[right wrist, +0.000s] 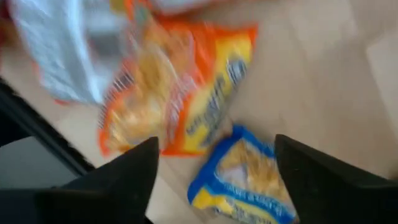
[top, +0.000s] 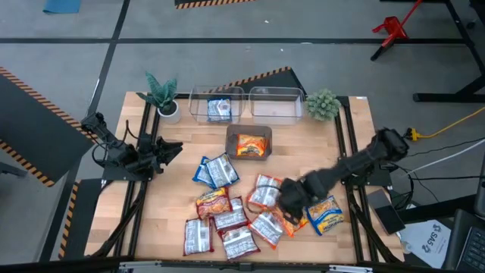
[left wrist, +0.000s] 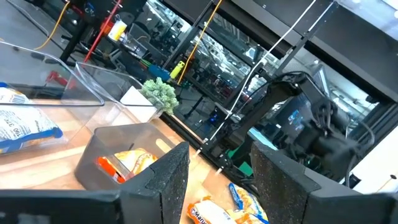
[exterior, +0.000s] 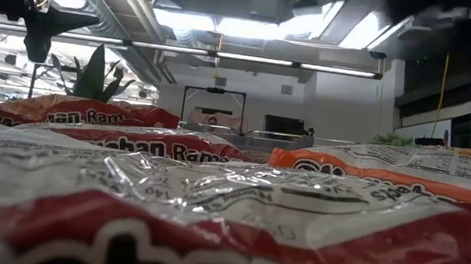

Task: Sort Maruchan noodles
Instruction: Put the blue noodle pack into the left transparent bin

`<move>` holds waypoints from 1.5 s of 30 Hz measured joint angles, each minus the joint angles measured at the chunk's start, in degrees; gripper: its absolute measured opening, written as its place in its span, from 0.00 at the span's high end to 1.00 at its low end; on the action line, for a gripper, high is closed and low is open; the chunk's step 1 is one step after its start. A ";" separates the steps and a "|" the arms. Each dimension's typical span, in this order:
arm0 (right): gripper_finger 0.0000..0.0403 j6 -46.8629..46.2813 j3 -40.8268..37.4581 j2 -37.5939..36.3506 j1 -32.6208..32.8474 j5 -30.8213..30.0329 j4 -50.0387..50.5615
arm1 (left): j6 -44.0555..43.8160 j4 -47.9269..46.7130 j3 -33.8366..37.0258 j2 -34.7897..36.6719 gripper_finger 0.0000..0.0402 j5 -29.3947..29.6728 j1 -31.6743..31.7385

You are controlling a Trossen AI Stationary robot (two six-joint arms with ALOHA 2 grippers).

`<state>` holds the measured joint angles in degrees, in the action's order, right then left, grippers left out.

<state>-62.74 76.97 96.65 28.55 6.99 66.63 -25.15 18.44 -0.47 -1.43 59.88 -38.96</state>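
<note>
Jaws on the right gripper (right wrist: 214,162) are spread wide, holding nothing, low over the Maruchan noodles (top: 231,214) piled near the front of the tabletop (top: 303,144). Left gripper (top: 173,149) waits at the left, jaws apart. Far back, one clear bin (top: 217,105) holds what looks like a blue packet (top: 219,110); the grey tray (top: 248,143) holds an orange packet (top: 248,145).

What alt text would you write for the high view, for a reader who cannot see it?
Seen from above, the right gripper hangs low over scattered Maruchan noodles on a wooden table, while the left gripper waits at the table's left side. At the back, one clear bin holds a blue packet and a dark tray holds an orange one.
</note>
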 joint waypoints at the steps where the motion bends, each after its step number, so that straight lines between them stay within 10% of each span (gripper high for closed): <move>1: 0.20 -2.50 -1.20 -0.01 1.53 -0.01 0.06 | 0.02 -0.02 0.00 0.00 0.58 -0.02 0.00; 16: 0.12 -40.03 -14.02 0.46 19.28 2.55 -11.23 | 0.24 -0.04 0.00 0.00 0.58 2.82 0.00; 33: 0.13 -40.74 -14.35 9.57 19.03 6.68 -4.67 | 0.22 -3.02 0.00 -0.01 0.58 7.05 0.00; 45: 0.62 -40.50 -14.20 9.45 19.04 4.85 -1.71 | 0.22 -4.26 0.00 0.00 0.58 7.23 0.00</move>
<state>-103.24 62.77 106.10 47.59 11.84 64.93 -24.93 14.17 -0.47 -1.43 67.11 -38.96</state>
